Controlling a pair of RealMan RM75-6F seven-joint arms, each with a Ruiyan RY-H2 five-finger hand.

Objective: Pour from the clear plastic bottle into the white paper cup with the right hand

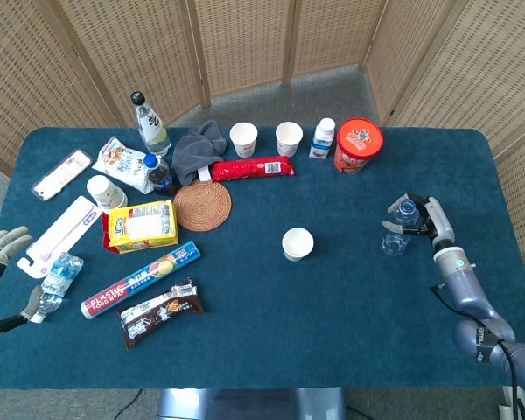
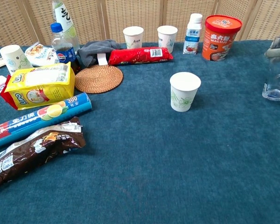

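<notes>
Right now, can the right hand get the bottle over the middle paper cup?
Probably yes. The right hand grips the clear plastic bottle upright on the table, and only bare blue cloth lies between it and the white paper cup, which stands open and alone.

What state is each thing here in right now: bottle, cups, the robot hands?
Clear plastic bottle: upright on the table, gripped near its top.
Right robot hand: grips the bottle.
White paper cup: upright, open, mid-table, untouched.
Left robot hand: holds nothing, fingers apart, at the table's edge.
Two rear cups: upright.
</notes>
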